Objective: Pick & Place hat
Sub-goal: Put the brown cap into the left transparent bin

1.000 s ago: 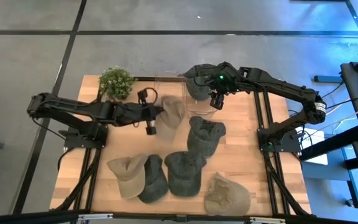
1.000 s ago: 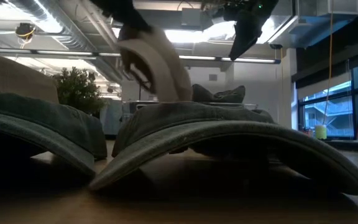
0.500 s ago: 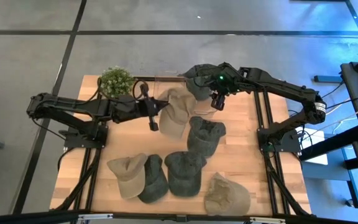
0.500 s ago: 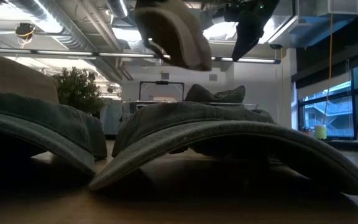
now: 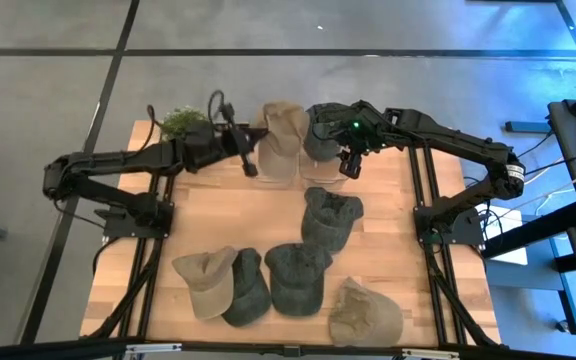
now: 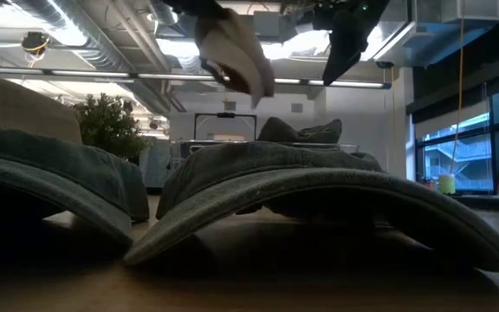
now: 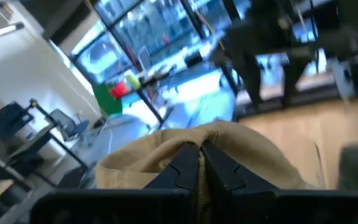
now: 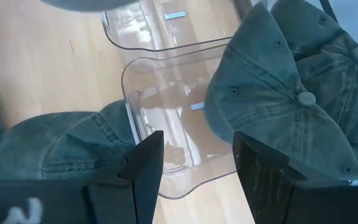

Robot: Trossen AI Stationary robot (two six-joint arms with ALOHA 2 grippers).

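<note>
My left gripper [image 7: 199, 163] is pinched tight on a fold of the tan hat [image 5: 279, 140], which hangs clear of the table [image 5: 198, 215] near the upper middle of the high view, just beside the green hats [image 5: 320, 132] at the clear stand [image 8: 160, 81]. In the low view the tan hat [image 6: 232, 52] dangles at the top centre, crown drooping below my grip. I judge it light and soft: washed cotton that folds and sags under its own weight, so it swings and will not keep its shape while I carry it. It does not look slippery or fragile, and the cloth bunches well between the fingers. The brim looks like the one stiff part, so a hold at the crown's edge near the brim, as I have now, seems the surest; a grip high on the loose crown would let it flop and turn. My right gripper [image 8: 194, 165] hovers with its fingers parted and empty over the clear stand, in the upper middle of the high view.
</note>
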